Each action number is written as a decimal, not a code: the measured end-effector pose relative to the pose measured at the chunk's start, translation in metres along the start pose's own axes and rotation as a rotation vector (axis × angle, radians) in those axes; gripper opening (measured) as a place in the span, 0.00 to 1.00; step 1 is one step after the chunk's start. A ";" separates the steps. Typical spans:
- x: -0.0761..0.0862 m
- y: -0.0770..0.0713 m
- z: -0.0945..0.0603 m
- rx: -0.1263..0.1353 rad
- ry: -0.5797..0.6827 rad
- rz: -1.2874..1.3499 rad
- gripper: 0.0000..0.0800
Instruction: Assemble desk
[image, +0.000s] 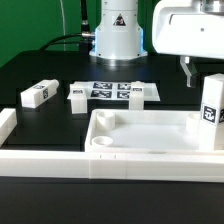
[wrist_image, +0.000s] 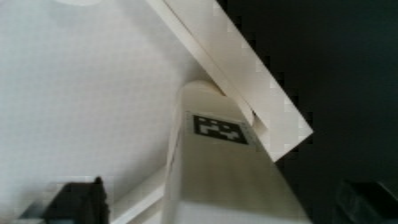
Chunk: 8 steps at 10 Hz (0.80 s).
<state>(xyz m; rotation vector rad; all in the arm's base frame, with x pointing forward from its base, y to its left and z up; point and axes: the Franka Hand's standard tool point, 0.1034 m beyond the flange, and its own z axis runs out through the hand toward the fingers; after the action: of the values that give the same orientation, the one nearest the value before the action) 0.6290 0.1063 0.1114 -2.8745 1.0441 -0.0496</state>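
The gripper (wrist_image: 222, 205) stands open, fingers (wrist_image: 71, 200) clear on both sides of the white tagged block leg (image: 210, 112) standing upright at a corner of the white rimmed plastic tray-like top (image: 110, 160).

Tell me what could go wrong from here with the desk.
1. The upright white block leg at the corner of the white plastic tray-like desk top stands free of the open hand; if it is not fully seated, it may tip.
2. The fingers flank that leg; a sideways retreat could knock it over.
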 end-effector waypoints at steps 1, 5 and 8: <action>0.000 0.000 0.000 0.000 0.000 -0.087 0.81; 0.001 0.000 0.000 -0.008 0.007 -0.486 0.81; 0.000 -0.001 0.000 -0.023 0.014 -0.737 0.81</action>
<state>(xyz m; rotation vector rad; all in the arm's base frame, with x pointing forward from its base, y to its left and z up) 0.6298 0.1066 0.1118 -3.0993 -0.0613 -0.1020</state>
